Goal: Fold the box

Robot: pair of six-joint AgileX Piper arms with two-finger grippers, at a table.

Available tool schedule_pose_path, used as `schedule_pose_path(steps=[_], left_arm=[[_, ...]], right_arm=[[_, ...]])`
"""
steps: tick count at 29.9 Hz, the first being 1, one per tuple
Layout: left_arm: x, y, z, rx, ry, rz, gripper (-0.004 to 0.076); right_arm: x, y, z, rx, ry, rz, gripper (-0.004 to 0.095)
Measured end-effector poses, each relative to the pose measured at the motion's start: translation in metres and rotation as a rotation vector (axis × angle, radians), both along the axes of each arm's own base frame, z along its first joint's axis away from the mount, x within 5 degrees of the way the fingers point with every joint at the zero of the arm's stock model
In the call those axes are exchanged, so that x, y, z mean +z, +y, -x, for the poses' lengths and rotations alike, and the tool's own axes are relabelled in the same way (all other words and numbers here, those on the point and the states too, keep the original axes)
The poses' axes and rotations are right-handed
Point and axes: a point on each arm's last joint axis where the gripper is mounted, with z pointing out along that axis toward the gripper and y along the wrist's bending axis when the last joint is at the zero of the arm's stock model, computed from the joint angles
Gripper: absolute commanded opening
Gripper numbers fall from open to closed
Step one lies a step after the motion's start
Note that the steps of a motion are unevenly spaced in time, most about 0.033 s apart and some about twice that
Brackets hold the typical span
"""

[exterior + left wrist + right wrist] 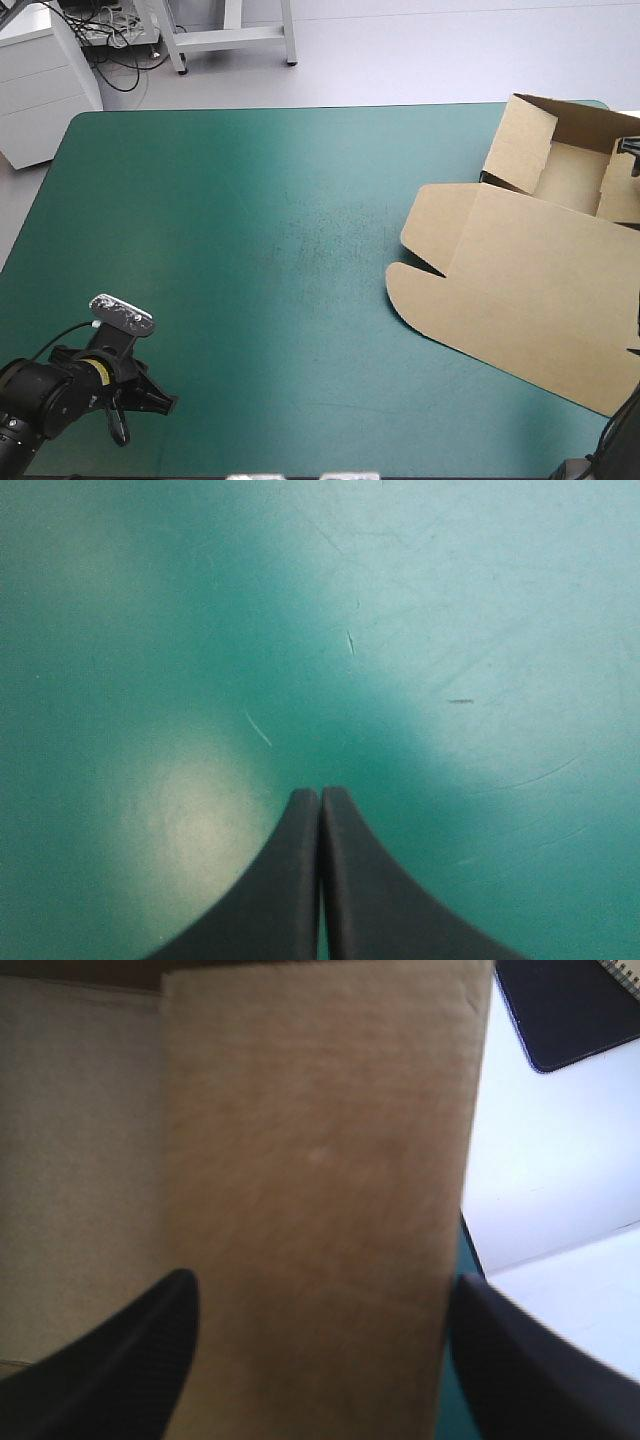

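In the high view you have the box [520, 290] on the right side of the teal-green cover [250, 250], reaching to the far right corner. It is brown board, partly formed. At its far end the walls stand up as an open tray, with a flap leaning at the tray's left corner. From there the lid lies flat toward the near edge, broad, with rounded tabs on its left side. Your left gripper [140, 408] sits low at the near left corner, well apart from the box.

In the left wrist view its black fingers [290, 880] are clenched together into one pointed arch. Only bare cover, lightly scratched, lies ahead of them.

In the right wrist view your right gripper [325, 1280] is released, and its fingers [130, 1360] stand wide apart. An upright brown panel of the box fills the gap between them, with paler board beside it. You cannot tell whether either finger touches the panel.
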Motion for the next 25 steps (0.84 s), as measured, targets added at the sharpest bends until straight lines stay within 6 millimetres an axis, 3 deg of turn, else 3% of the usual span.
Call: schedule_pose_path(steps=[7,10,14,18,19,25], left_arm=[[0.000,0.000,0.000,0.004,0.001,0.001,-0.0032],[0.000,0.000,0.000,0.004,0.002,0.001,-0.0032],[0.000,0.000,0.000,0.004,0.002,0.001,-0.0032],[0.000,0.000,0.000,0.004,0.001,0.002,-0.0032],[0.000,0.000,0.000,0.003,-0.002,0.002,-0.0032],[0.002,-0.001,-0.003,-0.001,-0.041,0.017,-0.0032]], right_arm=[[0.008,0.002,0.003,0.002,-0.017,-0.002,0.0867],[0.022,0.005,0.008,0.003,-0.045,0.007,0.0758],[0.053,0.016,0.021,0.014,-0.127,-0.005,0.0443],[0.085,0.033,0.034,0.047,-0.233,-0.057,0.0024],[0.094,0.039,0.037,0.065,-0.259,-0.066,-0.0017],[0.130,0.088,0.047,0.207,-0.351,-0.064,-0.0008]])
